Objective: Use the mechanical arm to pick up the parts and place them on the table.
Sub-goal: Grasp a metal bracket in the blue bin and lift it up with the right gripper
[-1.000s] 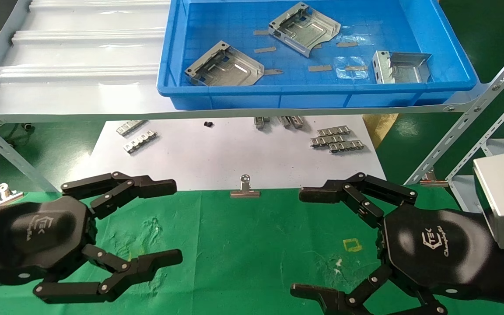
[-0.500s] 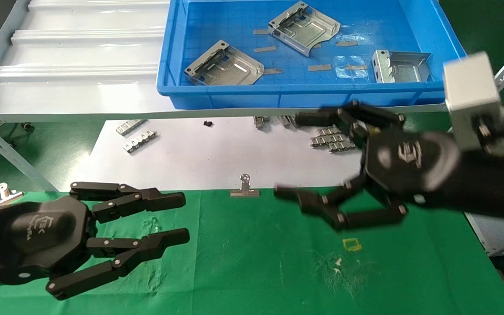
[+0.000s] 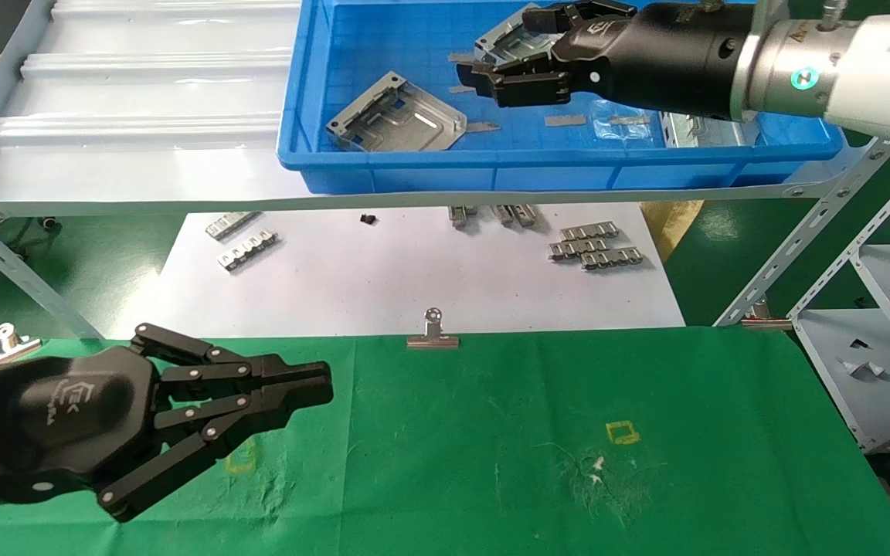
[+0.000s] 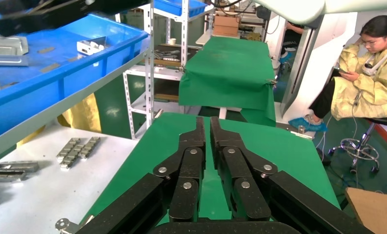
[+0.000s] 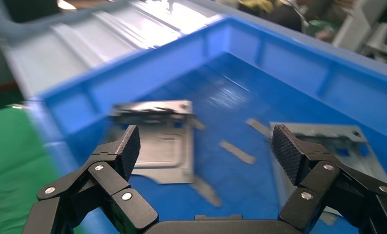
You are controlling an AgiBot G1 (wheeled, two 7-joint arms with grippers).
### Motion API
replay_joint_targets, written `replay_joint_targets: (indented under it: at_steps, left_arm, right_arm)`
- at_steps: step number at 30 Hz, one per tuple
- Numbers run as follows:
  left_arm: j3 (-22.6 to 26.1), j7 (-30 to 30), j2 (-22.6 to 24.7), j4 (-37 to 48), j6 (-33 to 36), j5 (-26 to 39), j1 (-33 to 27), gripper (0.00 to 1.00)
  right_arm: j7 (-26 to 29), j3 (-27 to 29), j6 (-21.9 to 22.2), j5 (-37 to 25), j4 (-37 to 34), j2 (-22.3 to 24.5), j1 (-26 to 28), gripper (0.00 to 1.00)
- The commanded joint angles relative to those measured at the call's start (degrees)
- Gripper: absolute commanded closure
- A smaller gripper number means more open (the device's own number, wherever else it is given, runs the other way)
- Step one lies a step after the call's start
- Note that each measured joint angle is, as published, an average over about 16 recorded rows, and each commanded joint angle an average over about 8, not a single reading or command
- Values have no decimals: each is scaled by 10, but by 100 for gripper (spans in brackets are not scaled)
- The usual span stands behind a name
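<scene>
The black back of the left gripper is showing a white "TEK" logo with a line of smaller script beneath it that cannot be read. A partly hidden white logo is also showing on the right gripper.

The right gripper is reaching into the blue tray with its fingers spread wide and nothing between them. In the right wrist view one fingertip pad is hanging over one part and the other pad over a second part, with bare tray floor between them.

Within the tray, the front part is lying near the front wall, close to the right gripper. The rear part is lying right at that gripper's fingertips, partly covered by them. A third part is lying in the front right corner, mostly behind the black forearm.

The left gripper is hovering over the table, in front of the tray, with its fingers nearly closed and holding nothing.
</scene>
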Motion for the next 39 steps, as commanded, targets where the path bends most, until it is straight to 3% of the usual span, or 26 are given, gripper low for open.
replay_joint_targets:
  at_steps: [1,2,8,9,10,21,39]
  left_arm:
    - [0,0,0,0,0,0,0,96]
    - [0,0,0,0,0,0,0,84]
    - [0,0,0,0,0,0,0,9]
    - [0,0,0,0,0,0,0,0]
    - [0,0,0,0,0,0,0,0]
    - [0,0,0,0,0,0,0,0]
    - [0,0,0,0,0,0,0,0]
  right_arm:
    - [-5,-10,25,-23,-53,-31,24,4]
    - [-10,-14,34,-30,-77,-43,33,12]
    - [-31,-24,88,-53,-201,-99,75,87]
    - [-34,-25,97,-55,-217,-106,80,96]
    - [-36,-25,106,-57,-231,-113,84,100]
    - [-55,-48,143,-89,-319,-148,121,100]
    - [-39,-93,175,-109,-280,-159,109,100]
